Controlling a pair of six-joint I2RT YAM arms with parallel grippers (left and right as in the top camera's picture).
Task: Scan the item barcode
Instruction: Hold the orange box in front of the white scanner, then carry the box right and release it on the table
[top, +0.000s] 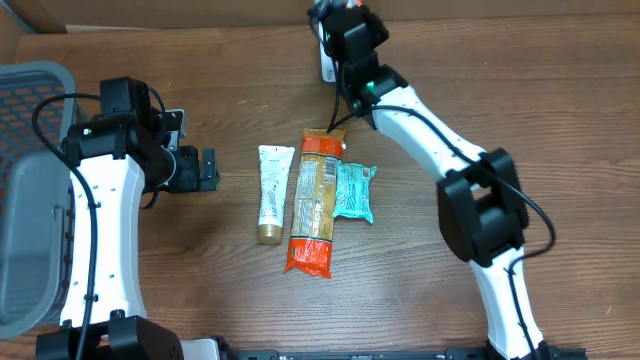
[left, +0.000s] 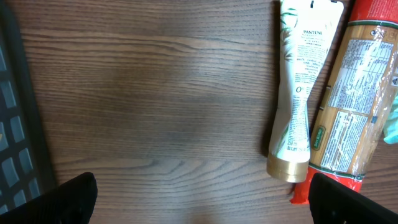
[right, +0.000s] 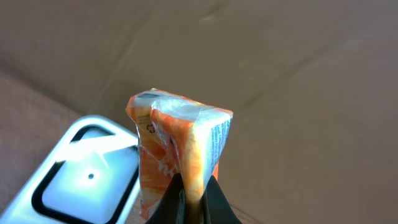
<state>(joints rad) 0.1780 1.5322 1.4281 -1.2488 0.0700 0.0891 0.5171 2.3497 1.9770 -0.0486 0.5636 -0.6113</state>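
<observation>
**Figure. Presentation step of the scan, seen from above and from the wrists.**

- **Right arm.** The right pincer (right: 193, 202) is closed on the lower edge of a small orange packet (right: 180, 143). It holds the packet upright, clear of the tabletop (top: 220, 290), at the far side of the work area.
- **Scanner.** The white scanner (right: 87, 180) sits just beside and below the packet, with its dark-rimmed window facing up.
- **Left arm.** The left pincer (top: 205, 170) has its jaws wide apart and carries nothing. It is raised well above bare wood, between the grey basket (top: 30, 120) and the items in the centre.
- **Items on the tabletop.** A white tube (top: 270, 195), a long orange package (top: 314, 205) and a teal packet (top: 354, 192) lie side by side in mid-table, well apart from the scanner.

**Reading of the step.** The packet appears to have been brought to the scanner, but it does not look squarely over the window. No barcode can be made out on the faces in view.

**What the next move calls for.** The wrist likely needs a small turn and shift to bring the coded face over the window, followed by a steady hold. The grip is a thin pinch on a soft edge, so a slow motion seems wise.
</observation>
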